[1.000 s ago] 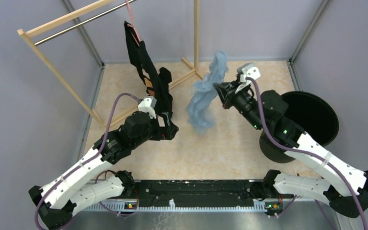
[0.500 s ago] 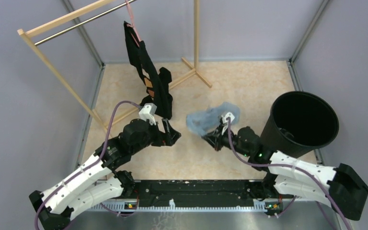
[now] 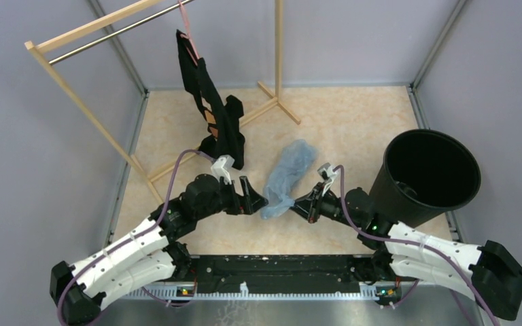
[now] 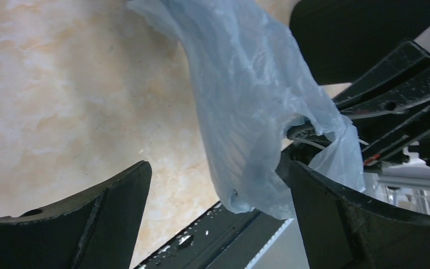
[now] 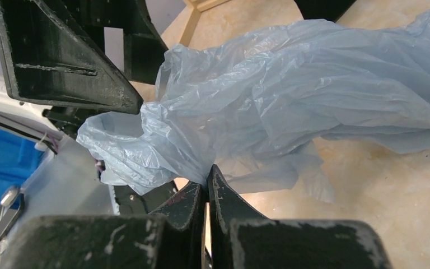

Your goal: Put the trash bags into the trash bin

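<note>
The pale blue see-through trash bag hangs from my right gripper between the arms; it also shows in the left wrist view and the right wrist view. My right gripper is shut on the bag's near end, film pinched at its fingertips. My left gripper is open, its fingers either side of the bag's near end, not gripping. The black ribbed trash bin stands upright at the right, apart from the bag.
A wooden clothes rack stands at the back left, with a black garment with orange patches hanging from it. Grey walls enclose the marbled floor. The black base rail runs along the near edge.
My right gripper brought the bag down from high at the back to a little above the floor, nearer the front. My left gripper moved right until its open fingers reached the bag's near end.
</note>
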Robot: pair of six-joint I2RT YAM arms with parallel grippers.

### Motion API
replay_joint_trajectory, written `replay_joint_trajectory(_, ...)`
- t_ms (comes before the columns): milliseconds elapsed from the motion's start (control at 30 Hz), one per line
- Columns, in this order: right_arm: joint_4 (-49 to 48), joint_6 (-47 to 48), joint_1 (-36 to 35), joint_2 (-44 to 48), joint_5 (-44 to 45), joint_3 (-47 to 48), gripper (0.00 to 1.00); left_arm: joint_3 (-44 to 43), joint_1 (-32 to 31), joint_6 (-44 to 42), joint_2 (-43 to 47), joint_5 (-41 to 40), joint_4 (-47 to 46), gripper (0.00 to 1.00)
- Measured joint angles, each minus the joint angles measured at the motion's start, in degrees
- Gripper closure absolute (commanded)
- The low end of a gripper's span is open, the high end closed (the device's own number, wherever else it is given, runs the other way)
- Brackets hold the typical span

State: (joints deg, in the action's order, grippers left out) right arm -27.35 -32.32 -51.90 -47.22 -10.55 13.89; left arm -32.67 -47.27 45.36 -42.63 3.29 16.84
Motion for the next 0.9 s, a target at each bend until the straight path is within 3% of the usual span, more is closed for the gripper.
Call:
replay_joint_trajectory(133, 1.42, -0.37, 0.00, 1.14, -0.31, 0.02, 1.00, 0.48, 0.00, 1.16, -1.97, 4.92, -4.59, 0.14)
replay_joint_trajectory(333, 4.79, -0.22, 0.00, -0.66, -0.48, 1.16, 0.96, 3.48, 0.00, 4.15, -4.15, 10.86, -11.02, 0.51)
replay_joint_trajectory(433, 7.45, 0.46, -0.07, -2.86, -1.14, 2.80, 0.82, 3.98, 0.00, 5.18, -5.42, 12.63, -13.31, 0.78)
replay_joint_trajectory(533, 12.07, 2.05, -0.44, -5.22, -0.90, 5.57, 0.61, 3.82, 0.00, 5.40, -6.14, 13.31, -14.49, 0.93)
replay_joint_trajectory(700, 22.82, 5.92, -4.50, -6.34, 4.74, 11.06, 0.26, 2.23, 0.00, 4.98, -6.64, 13.03, -13.81, 1.00)
replay_joint_trajectory(900, 38.53, 10.78, -14.53, -6.32, 18.84, 20.41, 0.03, -0.11, 0.00, 3.96, -6.64, 11.21, -11.85, 1.00)
